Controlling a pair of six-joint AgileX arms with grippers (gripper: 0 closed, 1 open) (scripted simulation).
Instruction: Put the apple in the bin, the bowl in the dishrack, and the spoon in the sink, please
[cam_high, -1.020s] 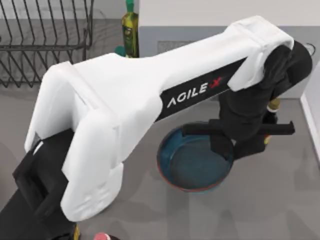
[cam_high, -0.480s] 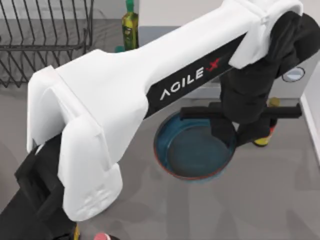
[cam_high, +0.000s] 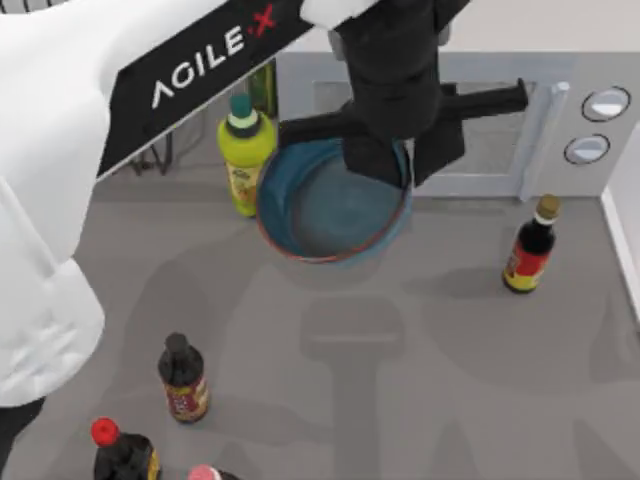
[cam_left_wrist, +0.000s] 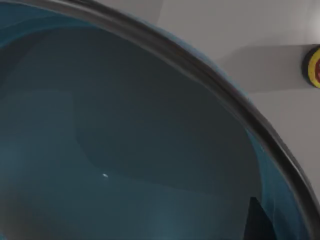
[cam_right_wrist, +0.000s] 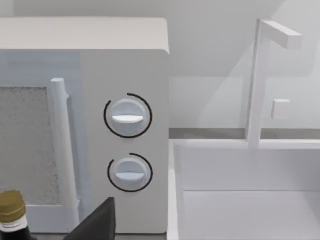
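Seen from above, the left arm's glossy white shell crosses the frame from eight o'clock toward twelve, ending in the matte black left gripper (cam_high: 405, 165). Its fingers pinch the right rim of the bowl (cam_high: 320, 215), a round, deep, teal-blue dish with a thin reddish-brown edge, lifted and tilted in front of the boxy white microwave (cam_high: 590, 130).

Half a second ago the bowl hung lower and farther right, near the dark sauce bottle (cam_high: 528, 248); it now sits higher, toward eleven o'clock, just beside a yellow-green squeeze bottle (cam_high: 245, 150). The dishrack, plain at upper left before, is now almost covered by the arm.

The left wrist view shows the bowl's smooth interior (cam_left_wrist: 125, 150). The right wrist view shows two round microwave dials (cam_right_wrist: 127, 117) and the white sink (cam_right_wrist: 240, 200).
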